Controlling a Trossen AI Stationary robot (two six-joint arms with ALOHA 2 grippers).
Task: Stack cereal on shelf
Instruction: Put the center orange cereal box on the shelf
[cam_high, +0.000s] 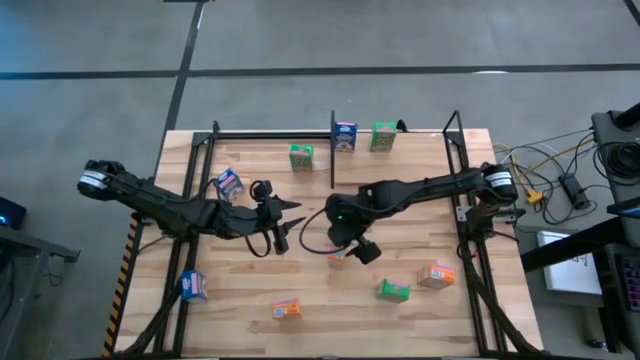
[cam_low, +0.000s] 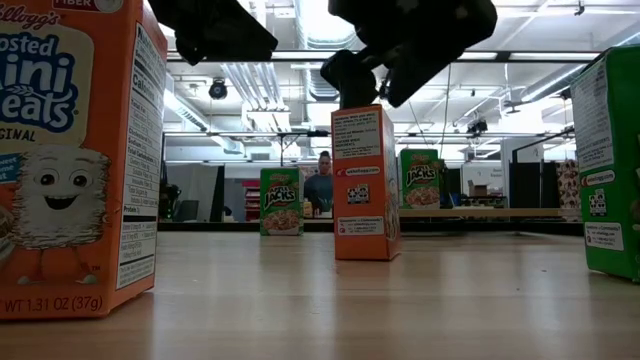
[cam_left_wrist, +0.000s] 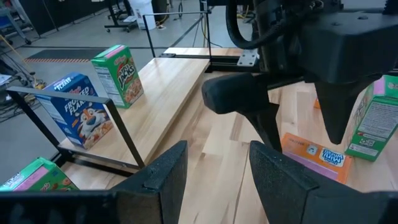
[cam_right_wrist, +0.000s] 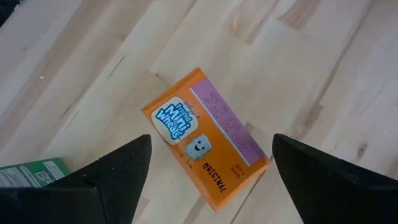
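Directly beneath the right gripper's (cam_right_wrist: 208, 180) spread fingers: "Frosted Mini-Wheats Original" box (cam_right_wrist: 208, 138).

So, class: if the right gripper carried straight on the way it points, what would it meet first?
Probably the orange Mini-Wheats box standing on the table: the right gripper points down at it, fingers wide open.

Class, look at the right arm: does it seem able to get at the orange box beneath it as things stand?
Probably yes. The right gripper hangs open directly over the orange box, which stands upright, nothing between them.
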